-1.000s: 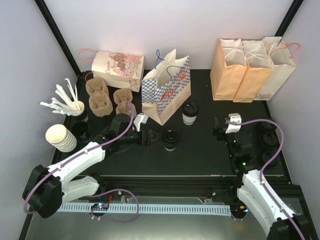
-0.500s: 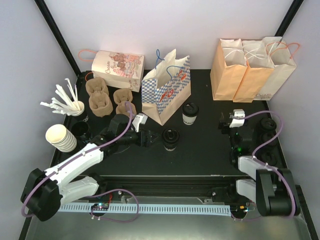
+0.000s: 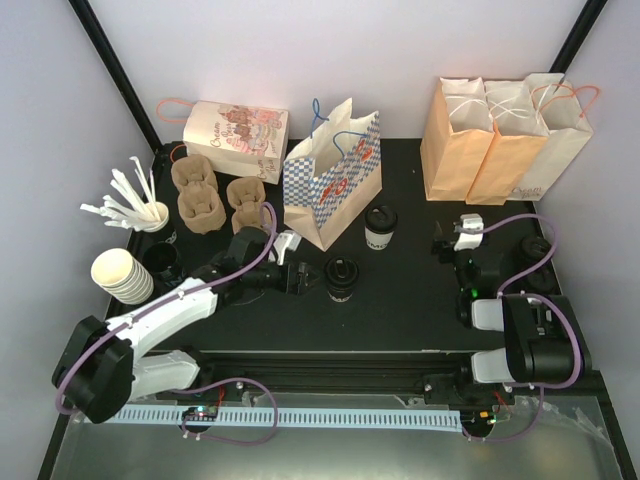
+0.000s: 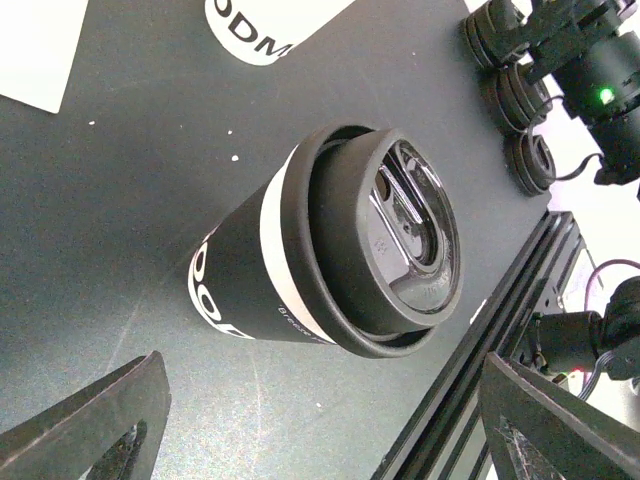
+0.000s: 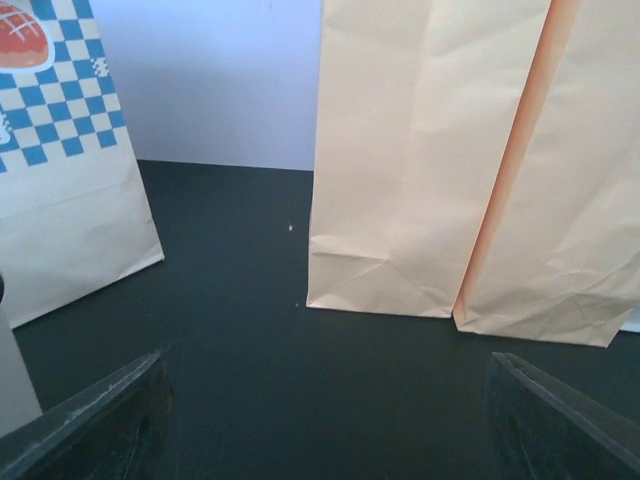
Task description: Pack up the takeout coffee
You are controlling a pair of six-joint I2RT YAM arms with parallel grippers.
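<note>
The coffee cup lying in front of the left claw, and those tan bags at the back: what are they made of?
The coffee cup looks like matte paper, black with a white printed band. Its lid seems to be black plastic: glossy, with moulded ridges that catch the light. The tan bags look like plain matte paper, going by the sharp creases and folded bottoms. The left claw is open.

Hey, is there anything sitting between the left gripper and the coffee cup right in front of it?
Nothing visible. The left gripper is open, aimed at the nearer coffee cup, with only bare table between them. In the left wrist view the cup lies ahead between both fingers.
</note>
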